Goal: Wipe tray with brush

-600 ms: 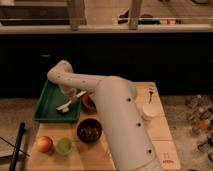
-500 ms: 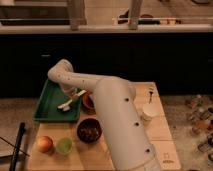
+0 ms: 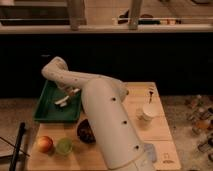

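The gripper (image 3: 71, 94) hung over the right part of the tray (image 3: 44, 109), with the brush (image 3: 62, 101) held in it and the tray's left half open. The robot's thick white arm (image 3: 107, 120) blocked the middle of the wooden board (image 3: 159, 132). A dark bowl (image 3: 84, 131), an apple (image 3: 45, 144) and a green cup (image 3: 63, 146) crowded the near-left corner. Bare board lay to the right, around a white cup (image 3: 146, 112).

One tray (image 3: 46, 109), one brush (image 3: 62, 101), one dark bowl (image 3: 85, 131), one white cup (image 3: 146, 113) — one gripper (image 3: 71, 93) over the tray

White arm (image 3: 107, 120) bent over board, hand (image 3: 71, 94) above tray (image 3: 44, 112), brush (image 3: 62, 101) held in it
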Motion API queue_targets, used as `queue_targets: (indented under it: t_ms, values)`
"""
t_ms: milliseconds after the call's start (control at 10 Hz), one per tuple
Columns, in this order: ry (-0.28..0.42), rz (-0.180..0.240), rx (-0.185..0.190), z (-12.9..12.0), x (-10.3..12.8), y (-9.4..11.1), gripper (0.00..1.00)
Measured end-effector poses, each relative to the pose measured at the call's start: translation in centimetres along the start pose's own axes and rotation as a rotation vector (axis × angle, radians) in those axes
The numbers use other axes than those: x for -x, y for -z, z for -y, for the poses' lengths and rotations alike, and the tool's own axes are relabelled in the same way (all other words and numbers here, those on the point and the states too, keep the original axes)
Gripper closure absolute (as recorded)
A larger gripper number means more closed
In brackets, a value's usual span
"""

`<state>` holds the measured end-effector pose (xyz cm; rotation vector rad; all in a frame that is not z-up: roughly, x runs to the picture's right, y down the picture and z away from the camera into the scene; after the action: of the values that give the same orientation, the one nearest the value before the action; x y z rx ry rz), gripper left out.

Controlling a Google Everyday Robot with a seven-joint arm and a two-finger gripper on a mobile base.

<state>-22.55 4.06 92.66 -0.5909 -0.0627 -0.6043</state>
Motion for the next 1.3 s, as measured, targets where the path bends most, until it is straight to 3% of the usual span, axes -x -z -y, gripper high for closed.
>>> queue_targets:
  t_ms: [300, 500, 900, 1300]
  values:
    - [0.071, 0.011, -0.009, -1.4, 2.1, 0.5, 0.99]
    - [0.089, 0.013, 0.003, -3.3, 2.2, 0.2, 0.99]
    - [0.029, -0.006, 0.041, -5.5, -1.5, -1.1, 0.99]
    - [-0.068, -0.036, 0.039, -3.2, -5.1, -1.4, 0.99]
